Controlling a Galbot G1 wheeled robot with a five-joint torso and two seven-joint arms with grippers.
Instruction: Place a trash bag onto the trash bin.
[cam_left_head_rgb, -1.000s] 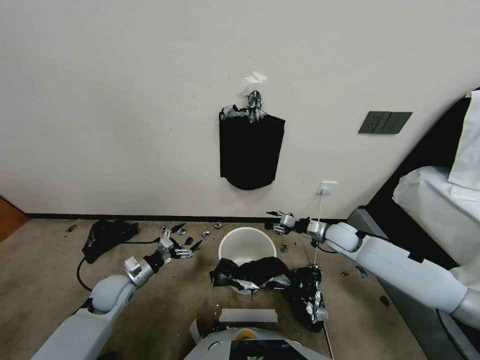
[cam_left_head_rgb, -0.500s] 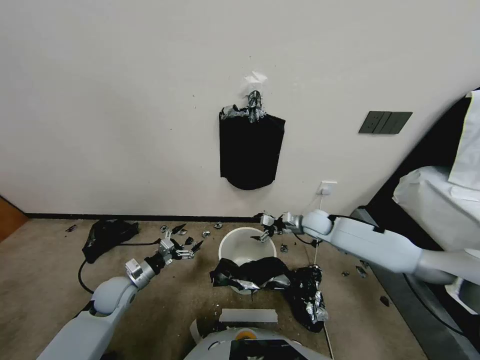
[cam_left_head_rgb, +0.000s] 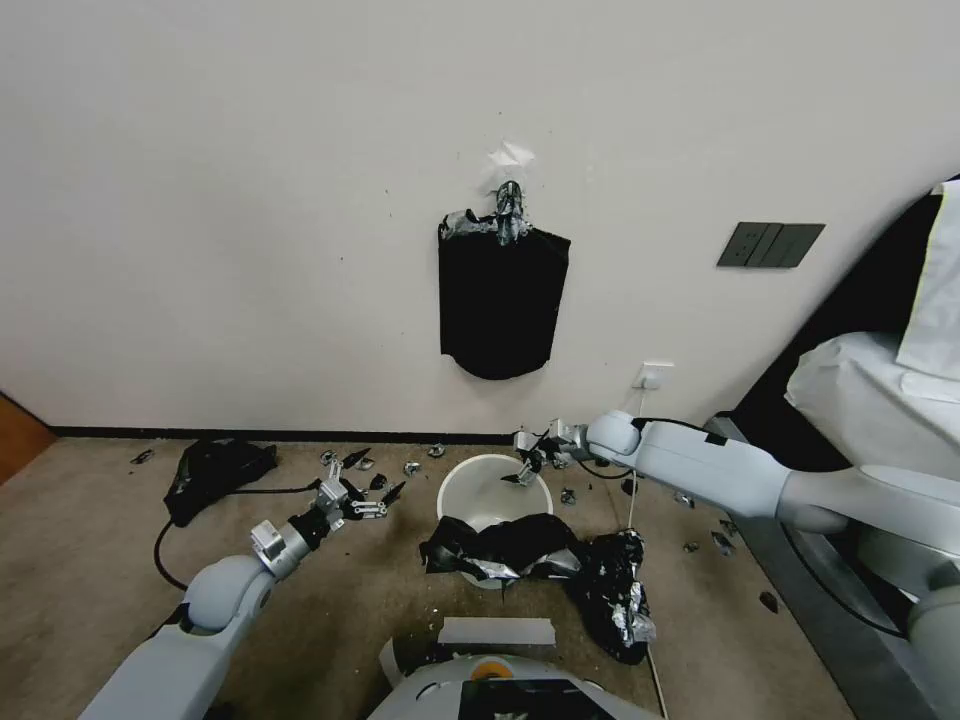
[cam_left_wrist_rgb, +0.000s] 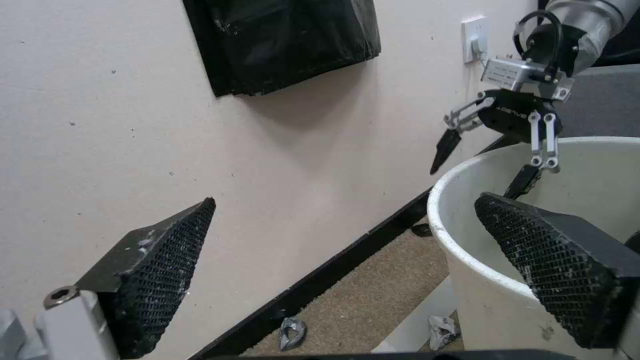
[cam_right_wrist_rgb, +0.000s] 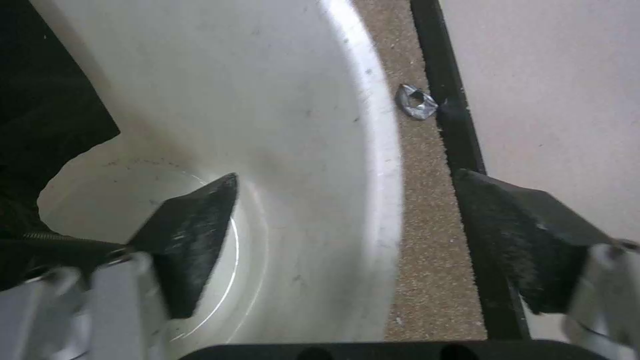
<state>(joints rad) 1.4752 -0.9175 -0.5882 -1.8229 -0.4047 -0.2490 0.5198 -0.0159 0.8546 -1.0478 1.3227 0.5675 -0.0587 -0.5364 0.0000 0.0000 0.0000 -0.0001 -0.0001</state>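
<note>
The cream-white trash bin (cam_left_head_rgb: 495, 488) stands on the carpet close to the wall. A glossy black trash bag (cam_left_head_rgb: 500, 545) with silver tape bits lies draped over its near rim, and its black edge (cam_right_wrist_rgb: 40, 100) shows inside the bin (cam_right_wrist_rgb: 300, 100) in the right wrist view. My right gripper (cam_left_head_rgb: 525, 458) is open and tilted down over the far rim, one finger inside the bin and one outside; it also appears as the right gripper (cam_left_wrist_rgb: 477, 177) in the left wrist view. My left gripper (cam_left_head_rgb: 375, 495) hangs open and empty to the left of the bin (cam_left_wrist_rgb: 440, 215).
A flat black bundle of bags (cam_left_head_rgb: 500, 300) hangs on the wall above the bin. Black plastic heaps lie at the left (cam_left_head_rgb: 215, 468) and near right (cam_left_head_rgb: 615, 590). Silver scraps (cam_right_wrist_rgb: 415, 101) dot the carpet by the baseboard. Dark furniture (cam_left_head_rgb: 870, 400) stands at the right.
My right arm swung left and brought its gripper from right of the bin to over the far rim, tilting downward. The left arm barely moved.
</note>
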